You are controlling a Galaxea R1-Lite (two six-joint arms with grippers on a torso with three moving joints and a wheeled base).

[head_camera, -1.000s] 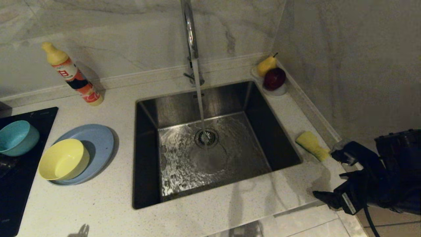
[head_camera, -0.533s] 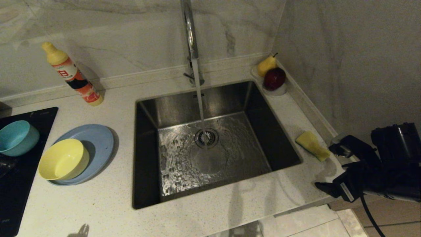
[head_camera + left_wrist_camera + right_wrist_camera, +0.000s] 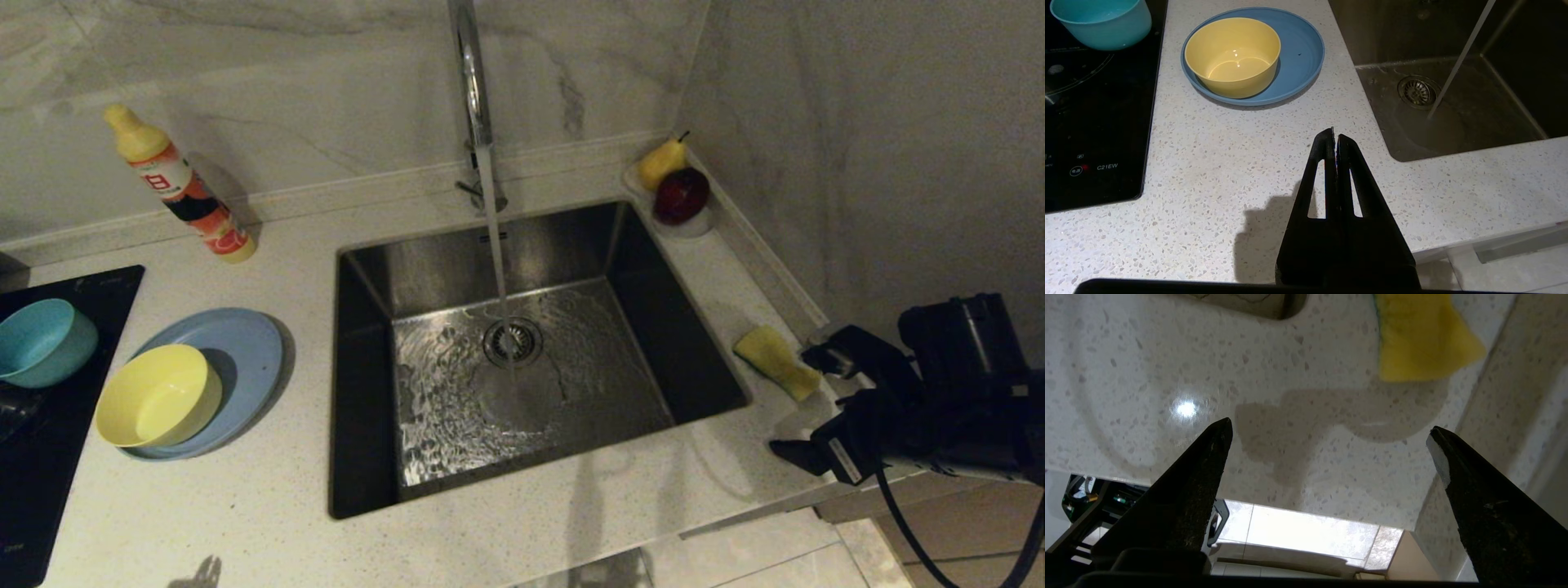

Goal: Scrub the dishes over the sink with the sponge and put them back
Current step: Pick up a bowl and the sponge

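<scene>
I see the sponge (image 3: 776,362) lying flat right of the sink (image 3: 522,351) — long axis running back-left to front-right; my right gripper (image 3: 804,404) gapes wide, empty, beside it.

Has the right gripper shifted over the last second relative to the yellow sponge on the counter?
Yes. The open right gripper has moved up the head view and toward the sink, closing on the squashed yellow sponge, which has stayed put beside the stainless-steel sink.
</scene>
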